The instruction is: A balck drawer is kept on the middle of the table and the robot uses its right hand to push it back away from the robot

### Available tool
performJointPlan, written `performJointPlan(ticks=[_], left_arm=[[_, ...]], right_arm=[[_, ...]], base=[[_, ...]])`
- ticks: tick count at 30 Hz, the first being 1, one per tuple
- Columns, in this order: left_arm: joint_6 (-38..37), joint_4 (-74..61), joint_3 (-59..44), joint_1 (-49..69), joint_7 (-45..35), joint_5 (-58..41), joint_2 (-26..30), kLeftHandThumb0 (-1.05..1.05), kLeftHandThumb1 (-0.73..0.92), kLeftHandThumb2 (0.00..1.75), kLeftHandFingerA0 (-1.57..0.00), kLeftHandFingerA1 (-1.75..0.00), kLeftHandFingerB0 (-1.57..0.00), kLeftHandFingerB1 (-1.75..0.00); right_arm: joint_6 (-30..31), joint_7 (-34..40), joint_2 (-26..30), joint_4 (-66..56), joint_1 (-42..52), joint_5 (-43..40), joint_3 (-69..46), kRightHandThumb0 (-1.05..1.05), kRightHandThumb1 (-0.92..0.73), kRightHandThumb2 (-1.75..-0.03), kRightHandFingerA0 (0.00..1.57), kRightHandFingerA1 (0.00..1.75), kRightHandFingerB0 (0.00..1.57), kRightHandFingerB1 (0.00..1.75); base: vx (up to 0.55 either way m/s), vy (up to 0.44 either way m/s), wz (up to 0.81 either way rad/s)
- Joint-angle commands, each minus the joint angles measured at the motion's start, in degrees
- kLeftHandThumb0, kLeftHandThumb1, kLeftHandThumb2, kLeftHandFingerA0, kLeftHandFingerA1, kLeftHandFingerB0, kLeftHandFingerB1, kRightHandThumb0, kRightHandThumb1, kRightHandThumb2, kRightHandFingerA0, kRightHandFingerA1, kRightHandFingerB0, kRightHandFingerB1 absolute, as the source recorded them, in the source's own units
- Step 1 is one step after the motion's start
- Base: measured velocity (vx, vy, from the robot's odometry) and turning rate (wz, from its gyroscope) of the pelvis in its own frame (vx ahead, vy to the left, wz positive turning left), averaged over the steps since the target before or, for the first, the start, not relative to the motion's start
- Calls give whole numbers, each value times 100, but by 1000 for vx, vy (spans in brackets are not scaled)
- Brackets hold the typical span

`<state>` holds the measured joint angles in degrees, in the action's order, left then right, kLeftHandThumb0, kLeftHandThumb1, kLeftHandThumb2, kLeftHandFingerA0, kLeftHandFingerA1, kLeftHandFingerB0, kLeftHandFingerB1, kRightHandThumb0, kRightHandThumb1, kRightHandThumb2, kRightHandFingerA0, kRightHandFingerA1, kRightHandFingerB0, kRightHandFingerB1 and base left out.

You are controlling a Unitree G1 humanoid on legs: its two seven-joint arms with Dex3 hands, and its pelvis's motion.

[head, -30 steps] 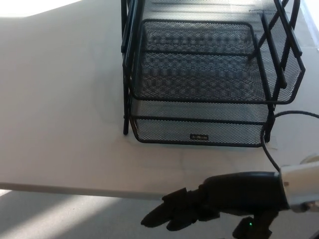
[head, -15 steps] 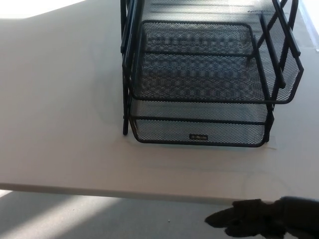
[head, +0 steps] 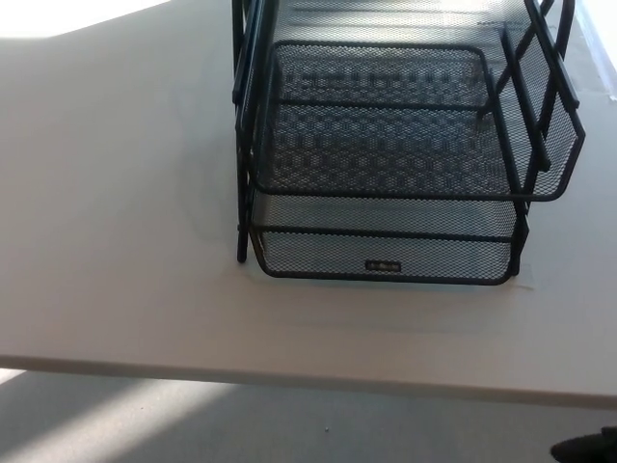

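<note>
On the left we see the bare pale top of the table [head: 106, 212], with a bright patch of light at its far left corner. The near edge of the table runs across the picture low down, and below it lies grey floor [head: 193, 424] crossed by a slanting band of light.

Moving right, we come to the drawer [head: 386, 183], a black wire-mesh stack of trays standing on the table right of the middle, towards the far edge. Its upright frame bars stand at the left side, and slanted bars show at the right. We can count at least two mesh trays: an upper one that juts towards us, and a lower one under it whose front wall carries a small label [head: 384, 264]. The top of the stack runs out of the picture. The lower tray's front stands well back from the near edge of the table, with a strip of bare table between them.

At the bottom right corner, below the near edge of the table, we see only a small dark sliver of our right hand [head: 590, 448]. It is apart from the drawer and touches nothing we can see. We cannot tell whether its fingers are spread or closed. Our left hand does not show.
</note>
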<state>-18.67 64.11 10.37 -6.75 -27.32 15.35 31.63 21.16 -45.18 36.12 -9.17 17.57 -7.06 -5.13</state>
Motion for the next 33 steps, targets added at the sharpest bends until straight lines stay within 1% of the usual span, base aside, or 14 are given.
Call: performJointPlan(ticks=[1, 5, 7, 9, 11, 14, 15, 17, 18, 21, 27, 28, 32, 33], left_arm=[[0, 147, -75, 9, -19, -53, 138, -68, 80, 65, -22, -29, -19, -28], [5, 202, -47, -23, -16, -12, 164, -68, 81, 65, -21, -29, -17, -27], [73, 286, -53, -68, 1, -7, 164, -68, 81, 64, -21, -29, -18, -27], [118, 353, -97, -98, -18, -48, 172, -66, 81, 65, -21, -29, -18, -27], [74, 402, -139, -78, -27, -90, 177, -65, 81, 65, -22, -30, -19, -28], [161, 399, -209, -68, -78, -175, 161, -67, 80, 65, -23, -30, -20, -28], [170, 395, -219, -72, -80, -187, 156, -67, 81, 65, -23, -30, -21, -28], [170, 389, -220, -78, -81, -189, 155, -67, 81, 65, -23, -30, -21, -28], [165, 400, -213, -88, -82, -182, 150, -66, 80, 65, -24, -30, -20, -28], [162, 390, -205, -106, -96, -179, 142, -65, 80, 64, -24, -30, -20, -28], [164, 389, -145, -113, -47, -110, 138, -66, 80, 64, -23, -29, -20, -27], [147, 392, -135, -116, -43, -98, 140, -67, 80, 64, -24, -30, -20, -27], [128, 410, -146, -121, -52, -111, 133, -65, 80, 64, -23, -30, -20, -28], [111, 413, -151, -117, -49, -113, 132, -65, 80, 64, -23, -30, -20, -28]], right_arm=[[-1559, 1825, -581, 4270, -387, 768, -48, -67, -67, -93, 5, 33, 7, 33], [-1726, 1655, -659, 5222, -681, 635, -10, -63, -86, -69, 5, 22, 10, 23], [-1608, 1844, -700, 5886, -943, 786, 163, -74, -72, -101, 5, 31, 9, 33], [-1481, 2008, -827, 6486, -1173, 734, 119, -71, -86, -69, 6, 27, 10, 26], [-1503, 1969, -904, 6830, -1286, 608, 33, -73, -69, -100, 2, 30, 6, 31], [-1448, 2038, -999, 7064, -1338, 555, 2, -71, -85, -68, 4, 25, 12, 27], [-1512, 2107, -1024, 7118, -1349, 635, 95, -75, -66, -101, 0, 36, 15, 45], [-1558, 2178, -1050, 7160, -1361, 693, 162, -75, -66, -101, 0, 36, 15, 45], [-1575, 2258, -1105, 7224, -1377, 728, 209, -72, -86, -65, 8, 31, 17, 32], [-1584, 2218, -1195, 7400, -1447, 680, 219, -74, -69, -96, 4, 33, 9, 37], [-1698, 2327, -1268, 7675, -1575, 659, 221, -73, -67, -95, 4, 34, 9, 36], [-1806, 2286, -1260, 7716, -1576, 688, 257, -69, -84, -67, 6, 27, 13, 28], [-1912, 2366, -1288, 7896, -1651, 692, 258, -73, -67, -96, 4, 35, 8, 38], [-1952, 2371, -1286, 7935, -1663, 698, 262, -71, -81, -65, 10, 25, 15, 29]], base=[[0, 0, 0], [0, 0, 0], [0, 0, 0], [0, 0, 0], [0, 0, 0], [0, 0, 0], [0, 0, 0], [0, 0, 0], [0, 0, 0], [0, 0, 0], [0, 0, 0], [0, 0, 0], [0, 0, 0], [0, 0, 0]])
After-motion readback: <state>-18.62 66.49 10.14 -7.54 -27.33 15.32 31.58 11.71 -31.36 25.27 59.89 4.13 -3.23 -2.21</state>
